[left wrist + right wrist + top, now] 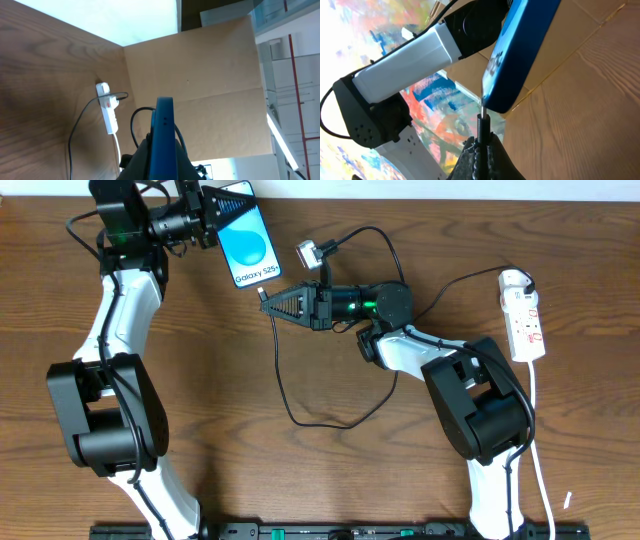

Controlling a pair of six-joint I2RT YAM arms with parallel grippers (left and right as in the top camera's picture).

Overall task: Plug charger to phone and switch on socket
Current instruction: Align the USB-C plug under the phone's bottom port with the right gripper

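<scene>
Overhead first: where does the phone lie from your right gripper? (Inspector)

Operator: At its 11 o'clock, just beside it. My left gripper is clamped on the phone's top end, holding it off the table. The phone's long axis runs roughly 11 to 5 o'clock, bottom edge toward my right arm. The right gripper is pinched narrow on the charger plug, tip aimed at about 11 o'clock.

Inspector: Contact?

Operator: Overhead puts the plug tip just short of the bottom edge. It is not yet seated. I judge a short push along the phone's axis is wanted.

Inspector: The socket?

Operator: At 3 o'clock, well apart. My right arm is nearer.
</scene>
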